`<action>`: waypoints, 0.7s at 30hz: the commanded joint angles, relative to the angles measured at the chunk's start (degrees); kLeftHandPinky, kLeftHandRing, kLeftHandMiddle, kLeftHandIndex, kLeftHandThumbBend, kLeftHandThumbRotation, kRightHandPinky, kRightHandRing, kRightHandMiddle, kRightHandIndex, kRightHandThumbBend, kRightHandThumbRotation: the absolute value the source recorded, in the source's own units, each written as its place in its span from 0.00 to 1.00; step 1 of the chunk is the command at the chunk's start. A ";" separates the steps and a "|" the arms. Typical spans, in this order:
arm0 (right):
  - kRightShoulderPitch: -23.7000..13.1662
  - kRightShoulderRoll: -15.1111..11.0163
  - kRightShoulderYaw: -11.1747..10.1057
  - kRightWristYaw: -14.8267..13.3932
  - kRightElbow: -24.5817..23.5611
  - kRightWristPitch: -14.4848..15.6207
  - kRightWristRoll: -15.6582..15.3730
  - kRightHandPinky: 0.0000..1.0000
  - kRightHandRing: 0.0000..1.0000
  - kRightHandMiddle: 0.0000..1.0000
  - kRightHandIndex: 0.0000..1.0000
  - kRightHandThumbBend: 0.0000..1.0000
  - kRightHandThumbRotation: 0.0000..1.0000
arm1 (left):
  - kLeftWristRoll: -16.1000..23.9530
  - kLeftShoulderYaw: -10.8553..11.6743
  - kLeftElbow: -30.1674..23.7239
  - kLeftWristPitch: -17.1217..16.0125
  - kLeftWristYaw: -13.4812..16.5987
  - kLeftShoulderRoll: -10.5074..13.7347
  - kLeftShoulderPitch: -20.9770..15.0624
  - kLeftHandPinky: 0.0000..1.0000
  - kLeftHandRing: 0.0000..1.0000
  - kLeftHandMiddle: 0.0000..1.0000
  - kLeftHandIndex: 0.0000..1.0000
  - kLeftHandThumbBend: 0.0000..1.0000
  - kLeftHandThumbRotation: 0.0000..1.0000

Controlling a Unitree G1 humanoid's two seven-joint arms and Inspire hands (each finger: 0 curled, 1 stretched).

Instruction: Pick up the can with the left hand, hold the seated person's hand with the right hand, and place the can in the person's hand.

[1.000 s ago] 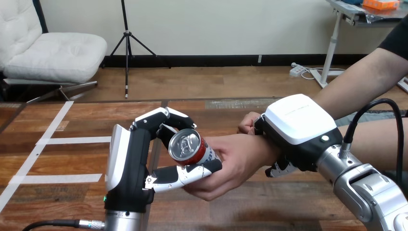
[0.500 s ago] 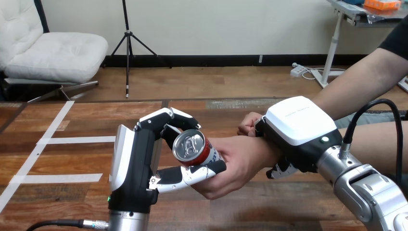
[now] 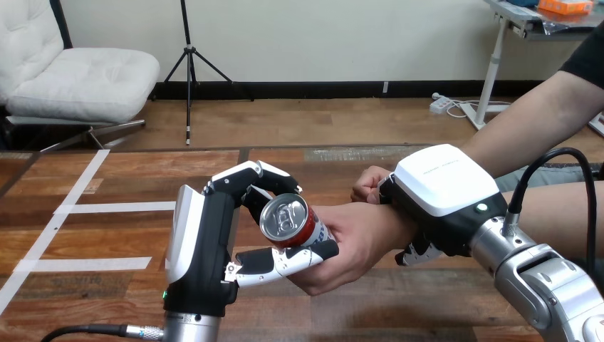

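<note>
**A:** ok so what's the left hand (image 3: 206,242) doing right now?

**B:** It's gripping the can (image 3: 288,219). Its fingers (image 3: 249,174) are curling over the top and the thumb (image 3: 285,260) is hooking in underneath. The can's tilted but roughly upright in that grip, with the lid end facing up.

**A:** and where's the can sitting, on the table (image 3: 92,235)?

**B:** Nope, it's hanging up off the wood, just right of the left palm. The person's hand (image 3: 360,239) is curled round its lower part, and the can's bottom end looks like it's touching that palm. So both hands are on the can.

**A:** what about the right hand (image 3: 441,189)?

**B:** That one's clamping down over the person's wrist (image 3: 393,224) from above, with its white back facing up. Its fingertips (image 3: 413,253) are poking out underneath the wrist, so it's wrapping round it, just right of the curled hand.
</note>
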 commanded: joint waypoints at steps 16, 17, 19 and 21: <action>-4.45 0.44 -1.66 -3.12 2.62 0.10 0.26 0.25 0.29 0.36 0.45 0.74 0.00 | -0.16 -2.56 -1.93 -1.09 -0.23 -1.64 -2.60 0.28 0.35 0.42 0.43 0.78 0.01; -4.47 0.40 -1.61 -3.20 2.67 0.13 0.10 0.25 0.29 0.36 0.45 0.74 0.00 | -0.15 -2.51 -1.90 -1.11 -0.21 -1.57 -2.63 0.28 0.35 0.42 0.43 0.78 0.01; -4.50 0.38 -1.54 -3.31 2.75 0.17 -0.08 0.24 0.29 0.36 0.45 0.73 0.00 | -0.16 -2.46 -1.87 -1.11 -0.20 -1.48 -2.65 0.28 0.35 0.42 0.43 0.78 0.01; -4.50 0.36 -1.47 -3.53 2.83 0.25 -0.35 0.24 0.28 0.35 0.44 0.73 0.00 | -0.10 -2.39 -1.99 -0.93 -0.26 -1.37 -2.58 0.28 0.34 0.41 0.43 0.78 0.01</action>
